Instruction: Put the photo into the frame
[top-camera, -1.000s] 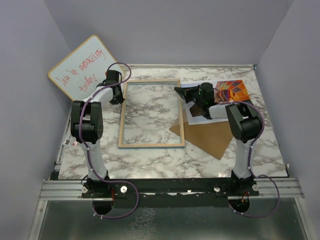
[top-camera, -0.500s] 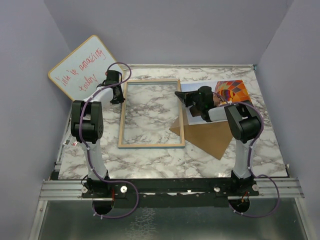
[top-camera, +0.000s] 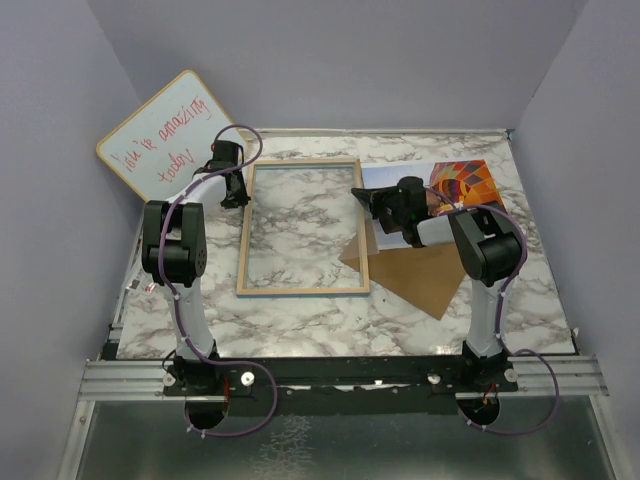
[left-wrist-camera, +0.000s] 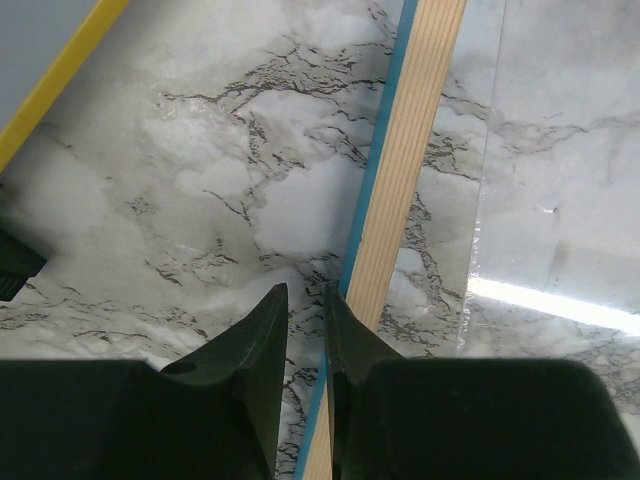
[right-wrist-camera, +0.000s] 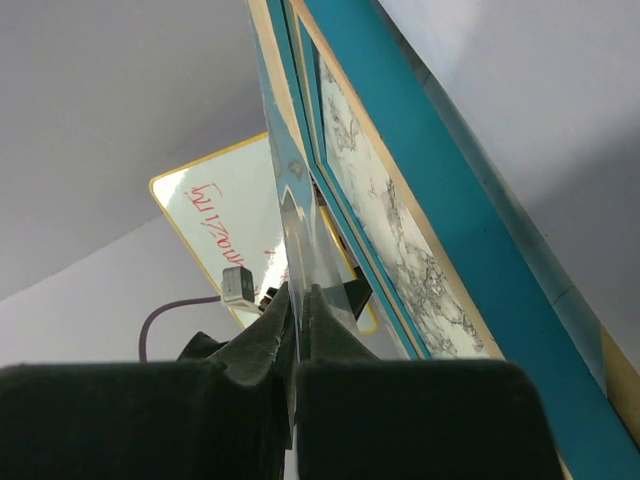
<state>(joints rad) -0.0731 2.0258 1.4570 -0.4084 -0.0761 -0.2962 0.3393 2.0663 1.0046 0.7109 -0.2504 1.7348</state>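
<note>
The frame (top-camera: 247, 232) lies pale-wood side up mid-table. Its blue edge shows in the left wrist view (left-wrist-camera: 410, 170), and its blue face shows in the right wrist view (right-wrist-camera: 420, 150). The photo (top-camera: 465, 183), an orange and red balloon print, rests at the back right behind my right arm. My right gripper (top-camera: 359, 192) is at the frame's right rail. Its jaws (right-wrist-camera: 298, 292) are shut on a thin clear pane (right-wrist-camera: 298, 235). My left gripper (top-camera: 236, 200) hovers at the frame's left rail, open by a narrow gap (left-wrist-camera: 305, 295) with marble showing through it.
A brown backing board (top-camera: 420, 272) lies right of the frame, partly under my right arm. A whiteboard (top-camera: 160, 135) with red handwriting leans on the left wall and also appears in the right wrist view (right-wrist-camera: 225, 210). Grey walls close in on three sides.
My right gripper has shifted slightly nearer along the frame's right rail, still shut. The left arm has not moved.
</note>
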